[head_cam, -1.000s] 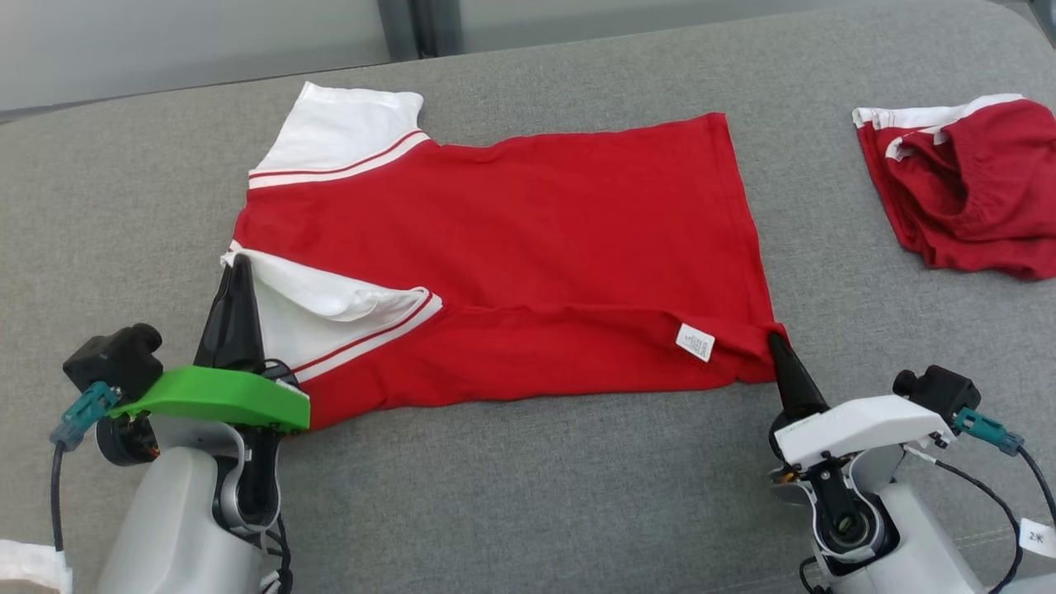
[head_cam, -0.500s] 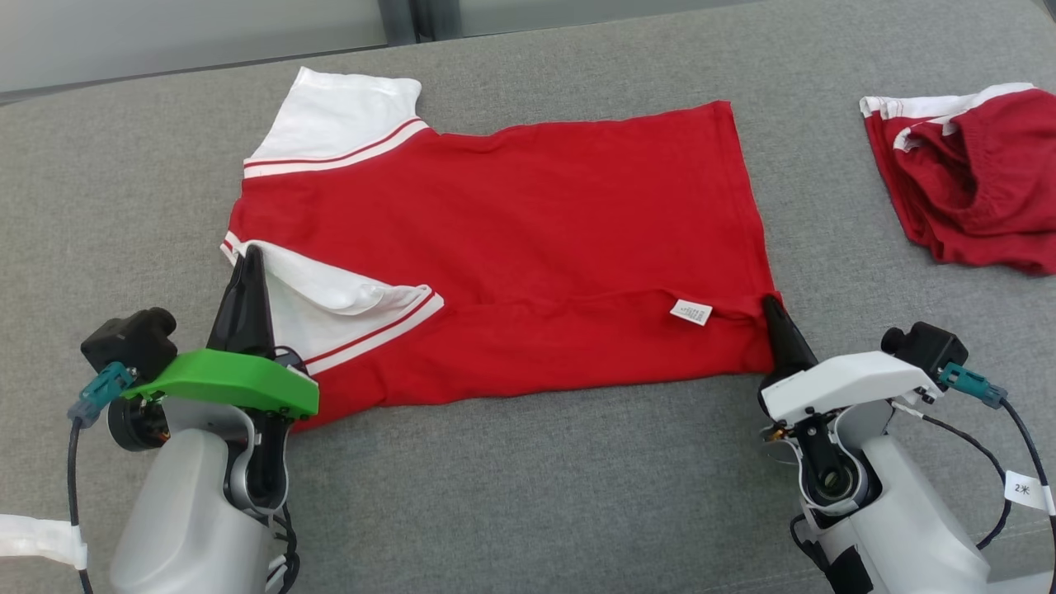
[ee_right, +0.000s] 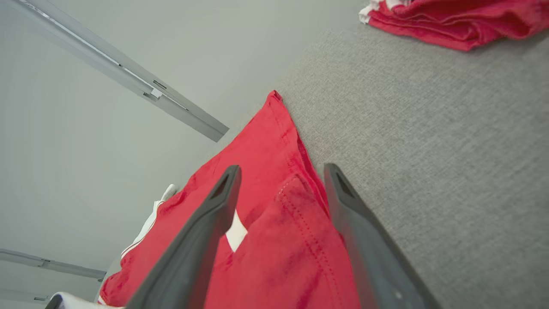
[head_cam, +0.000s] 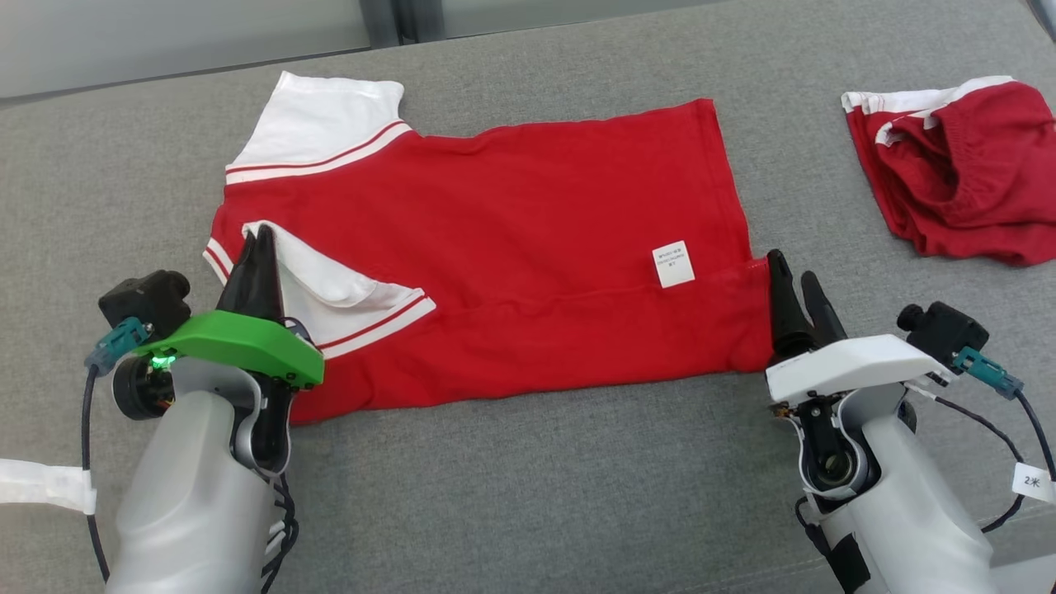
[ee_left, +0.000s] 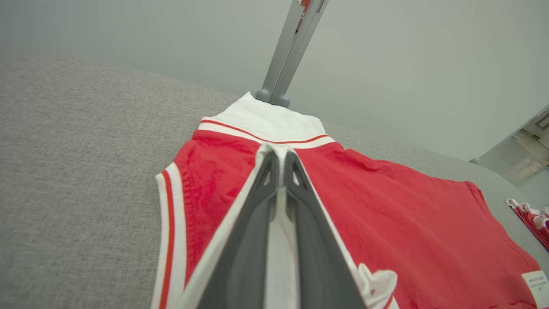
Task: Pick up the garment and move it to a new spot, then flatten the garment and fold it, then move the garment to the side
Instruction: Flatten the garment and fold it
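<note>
The left pincer point(head_cam: 257, 241) is pinched shut on the white sleeve point(head_cam: 330, 289) of the red and white cloth shirt point(head_cam: 511, 223) lying flat on the grey fabric surface point(head_cam: 536, 495), the right pincer point(head_cam: 792, 271) gapes open around its hem corner point(ee_right: 296, 206), which the right wrist view shows best, and bare grey room lies on the near side.

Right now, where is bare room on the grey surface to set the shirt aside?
Bare grey surface runs all along the near side of the red shirt. A narrower strip lies between its hem and the crumpled red garment. Crowded: the shirt's near corners, at the left hand and right hand.
</note>
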